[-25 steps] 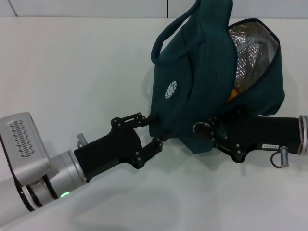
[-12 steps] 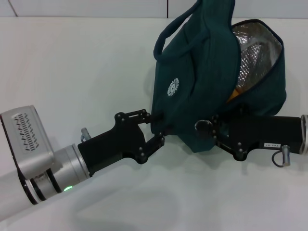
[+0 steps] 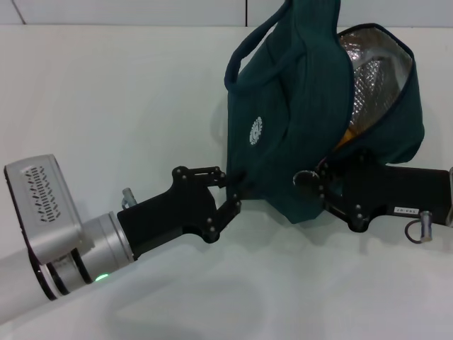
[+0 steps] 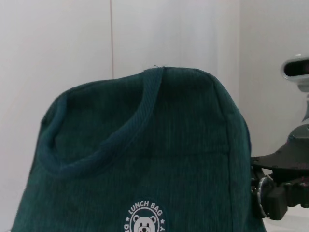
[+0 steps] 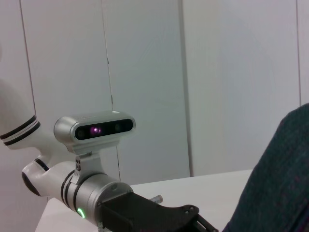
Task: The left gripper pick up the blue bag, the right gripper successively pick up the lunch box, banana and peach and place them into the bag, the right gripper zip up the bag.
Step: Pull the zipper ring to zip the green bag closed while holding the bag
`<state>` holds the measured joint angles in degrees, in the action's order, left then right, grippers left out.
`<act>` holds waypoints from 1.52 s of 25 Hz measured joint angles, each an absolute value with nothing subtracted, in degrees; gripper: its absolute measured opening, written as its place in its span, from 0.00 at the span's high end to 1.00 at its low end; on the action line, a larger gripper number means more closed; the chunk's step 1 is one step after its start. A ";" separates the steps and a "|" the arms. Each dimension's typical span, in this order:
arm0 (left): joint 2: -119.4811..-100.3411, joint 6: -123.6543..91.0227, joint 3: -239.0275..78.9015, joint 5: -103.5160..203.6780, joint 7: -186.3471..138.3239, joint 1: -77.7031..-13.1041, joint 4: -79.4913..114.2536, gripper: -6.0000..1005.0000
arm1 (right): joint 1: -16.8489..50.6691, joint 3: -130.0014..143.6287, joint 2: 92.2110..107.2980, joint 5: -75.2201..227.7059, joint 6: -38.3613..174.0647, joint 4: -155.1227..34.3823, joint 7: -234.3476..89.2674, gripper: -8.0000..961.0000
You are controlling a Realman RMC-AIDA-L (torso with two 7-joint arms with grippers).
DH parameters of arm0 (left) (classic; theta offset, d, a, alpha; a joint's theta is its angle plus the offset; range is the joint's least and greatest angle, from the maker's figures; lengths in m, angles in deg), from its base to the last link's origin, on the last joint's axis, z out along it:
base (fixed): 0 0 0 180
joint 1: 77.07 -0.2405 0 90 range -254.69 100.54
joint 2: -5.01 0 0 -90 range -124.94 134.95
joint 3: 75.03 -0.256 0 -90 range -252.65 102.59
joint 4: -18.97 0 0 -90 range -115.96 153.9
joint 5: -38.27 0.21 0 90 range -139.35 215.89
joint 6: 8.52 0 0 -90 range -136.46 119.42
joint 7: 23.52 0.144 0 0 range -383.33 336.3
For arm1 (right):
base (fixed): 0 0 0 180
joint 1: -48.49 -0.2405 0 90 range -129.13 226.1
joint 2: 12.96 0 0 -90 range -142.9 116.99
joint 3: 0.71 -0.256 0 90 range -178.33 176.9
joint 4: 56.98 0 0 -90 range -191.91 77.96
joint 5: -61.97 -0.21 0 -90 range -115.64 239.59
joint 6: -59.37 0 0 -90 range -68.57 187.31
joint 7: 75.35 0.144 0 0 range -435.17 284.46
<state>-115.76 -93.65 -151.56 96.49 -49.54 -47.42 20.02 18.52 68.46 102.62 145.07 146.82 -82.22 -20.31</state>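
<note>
Since a moment ago both of my hands have shifted slightly rightward across the tabletop [image 3: 106, 106], and the blue bag [image 3: 304, 127] has gone with them, tilting a little more.

That blue bag sits between my two hands, leaning, with its mouth gaping on the side nearer my right hand so the silver foil lining [image 3: 371, 78] shows. A sliver of orange-yellow [image 3: 342, 139] peeks from the opening just beyond my right fingertips; I cannot tell which item it is. One loop handle [image 3: 258, 39] arches up over the side nearer my left hand, and the white round logo [image 3: 255, 130] faces upward above my left fingertips. In the left wrist view the same logo [image 4: 143, 220] reads "LUNCH BAG" with a small bear.

My left hand [image 3: 232, 190] is still closing on the bag's lower corner, its two black fingers narrowing onto the fabric. Behind it run the silver arm and its green light [image 3: 101, 277].

My right hand [image 3: 322, 185] presses against the opposite lower edge of the bag, right by the metal ring zipper pull [image 3: 304, 179]. Its fingers are tucked against the fabric, and I cannot tell whether they are closed on the ring or merely beside it. A small white label [image 3: 405, 210] sits on the black arm section behind it.
</note>
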 joint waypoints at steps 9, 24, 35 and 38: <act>-115.76 -93.70 -151.49 96.08 -49.52 -47.66 20.02 0.86 | 19.40 68.46 102.62 144.01 147.30 -82.22 -20.89 0.95; -115.76 -91.47 -151.79 96.49 -49.52 -47.75 20.04 0.93 | 22.34 68.46 102.63 134.04 149.25 -81.60 -25.22 0.95; -115.77 -90.82 -151.58 96.03 -49.50 -47.80 19.95 0.94 | 23.15 68.48 102.79 124.13 153.59 -77.99 -29.45 0.95; -115.77 -90.83 -151.58 95.99 -49.51 -47.76 19.92 0.94 | 23.03 68.49 102.76 121.79 154.62 -75.97 -29.66 0.95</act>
<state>-115.77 -90.83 -151.58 95.99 -49.51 -47.76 19.92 23.03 68.49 102.76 121.79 154.62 -75.97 -29.66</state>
